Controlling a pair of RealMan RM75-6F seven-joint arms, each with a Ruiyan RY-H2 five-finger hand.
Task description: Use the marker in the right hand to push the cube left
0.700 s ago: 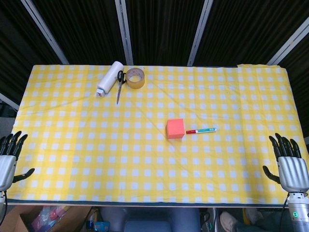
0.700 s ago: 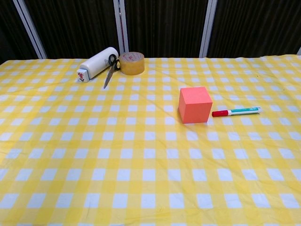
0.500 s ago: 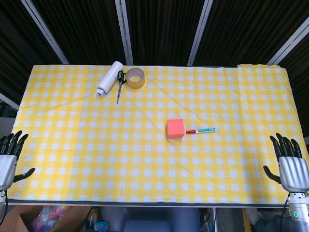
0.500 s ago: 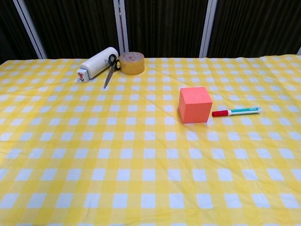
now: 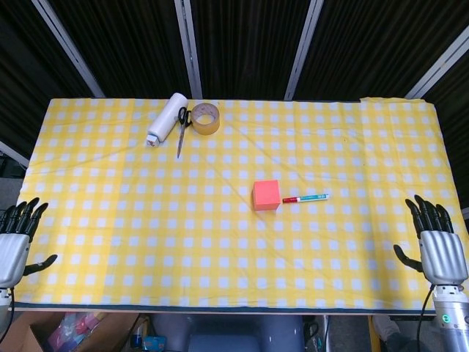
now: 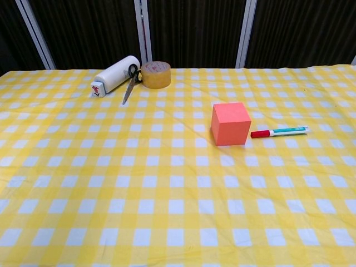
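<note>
An orange-red cube (image 5: 267, 195) (image 6: 230, 123) sits near the middle of the yellow checked table (image 5: 110, 220). Just to its right lies a marker (image 5: 305, 198) (image 6: 278, 132) with a red cap toward the cube and a teal-white barrel, free of any hand. My right hand (image 5: 440, 248) hovers open at the table's near right corner, far from the marker, fingers spread and empty. At the near left corner my left hand (image 5: 16, 242) is open and empty too. Neither hand shows in the chest view.
At the back left lie a white tube (image 5: 167, 117) (image 6: 115, 74), scissors (image 5: 181, 129) (image 6: 129, 82) and a roll of brown tape (image 5: 205, 119) (image 6: 156, 74). Dark panels with metal rails rise behind the table.
My right hand has shifted slightly up and left along the table's right edge. My left hand has barely moved. Cube and marker are unmoved.
</note>
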